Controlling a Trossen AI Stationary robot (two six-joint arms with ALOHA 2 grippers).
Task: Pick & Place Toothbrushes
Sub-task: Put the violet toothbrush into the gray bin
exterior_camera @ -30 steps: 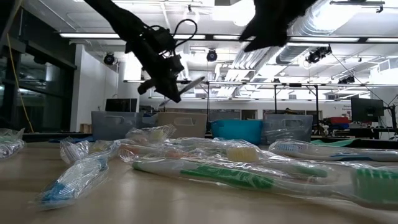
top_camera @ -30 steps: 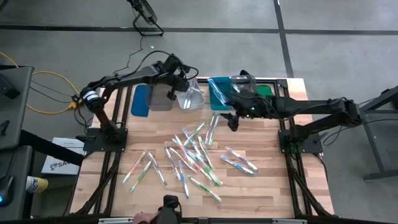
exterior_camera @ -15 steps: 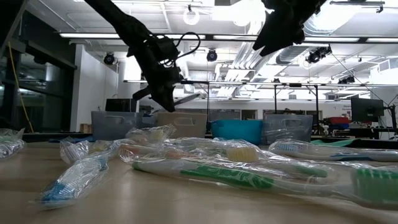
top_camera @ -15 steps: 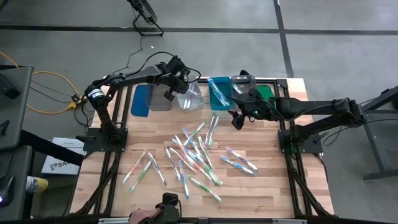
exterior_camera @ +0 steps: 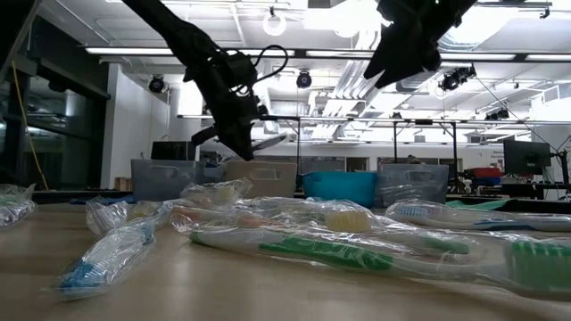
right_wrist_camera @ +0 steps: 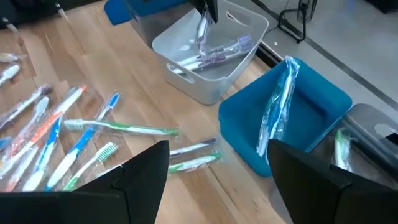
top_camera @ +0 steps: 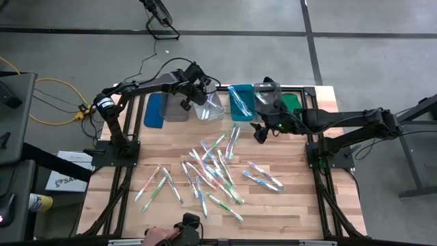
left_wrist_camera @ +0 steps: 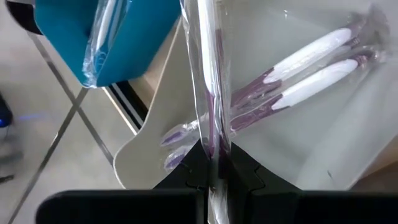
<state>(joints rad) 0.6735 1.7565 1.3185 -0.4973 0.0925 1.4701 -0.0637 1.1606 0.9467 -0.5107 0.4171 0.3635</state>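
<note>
Many wrapped toothbrushes lie scattered on the wooden table. My left gripper hangs over the clear bin at the far side, shut on a wrapped toothbrush with purple accents. Two purple toothbrushes lie in that bin. My right gripper is open and empty above the table, just in front of the teal bin, which holds a wrapped toothbrush. My left gripper pinches the wrapped purple toothbrush between its two fingers, on the handle. The brush runs on straight out past the fingertips. It is lifted clear above the clear bin and slants down toward it.
A row of bins stands along the far edge: a grey one, the clear one, the teal one and another clear one, with a flat blue lid and a flat green lid at the ends. A person's hand shows at the near edge.
My left gripper, still shut on the purple toothbrush, has gone a little down over the clear bin, and the brush has tipped downward. My right gripper has drawn slightly toward the right edge, staying open.
</note>
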